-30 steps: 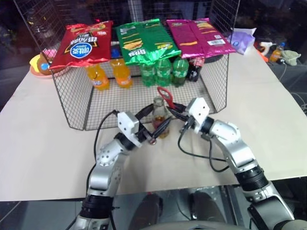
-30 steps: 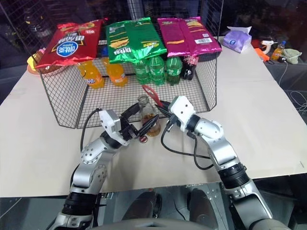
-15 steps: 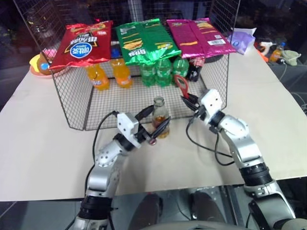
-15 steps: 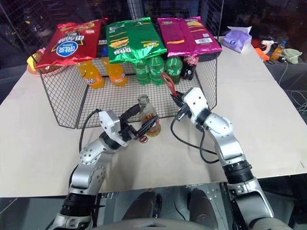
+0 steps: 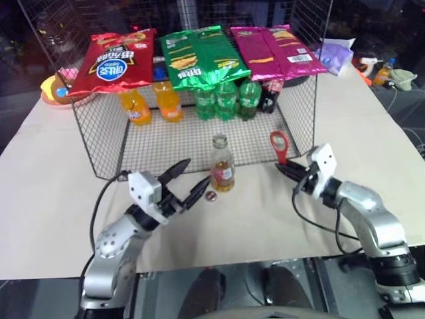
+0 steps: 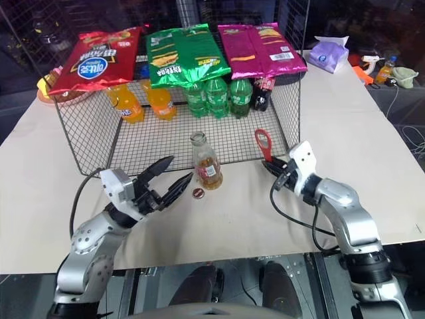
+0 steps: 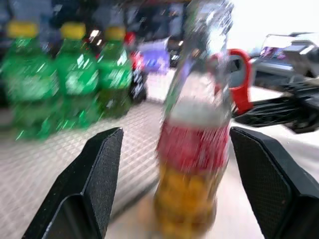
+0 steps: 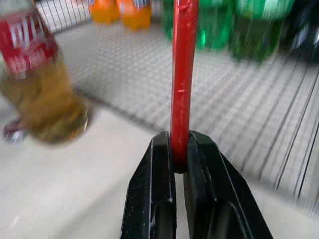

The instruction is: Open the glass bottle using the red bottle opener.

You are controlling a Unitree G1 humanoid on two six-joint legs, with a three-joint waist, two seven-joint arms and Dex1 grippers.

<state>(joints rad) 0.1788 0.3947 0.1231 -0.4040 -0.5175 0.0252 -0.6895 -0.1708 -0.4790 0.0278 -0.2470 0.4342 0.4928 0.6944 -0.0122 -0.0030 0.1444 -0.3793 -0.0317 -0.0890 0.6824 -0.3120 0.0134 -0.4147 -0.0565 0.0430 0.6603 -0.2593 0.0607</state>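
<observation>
The glass bottle (image 5: 222,167) stands upright on the table just in front of the wire basket, amber liquid inside, its mouth bare. A small red cap (image 5: 211,196) lies on the table by its base. My left gripper (image 5: 199,171) is open and sits to the bottle's left, clear of it; the bottle (image 7: 192,149) shows between its fingers (image 7: 99,169) but farther off. My right gripper (image 5: 284,167) is to the bottle's right, shut on the handle of the red bottle opener (image 5: 279,145), whose ring head points up. In the right wrist view the opener (image 8: 183,64) rises from the closed fingers (image 8: 162,169).
A wire mesh basket (image 5: 99,143) stands behind the bottle, with orange soda bottles (image 5: 151,103), green bottles (image 5: 227,100) and a dark bottle (image 5: 269,98) inside and chip bags (image 5: 199,56) on top. A purple packet (image 5: 335,54) lies at the back right.
My right gripper has carried the opener from the bottle's top to the right and down. My left gripper has drawn back to the left, away from the bottle it had stood around.
</observation>
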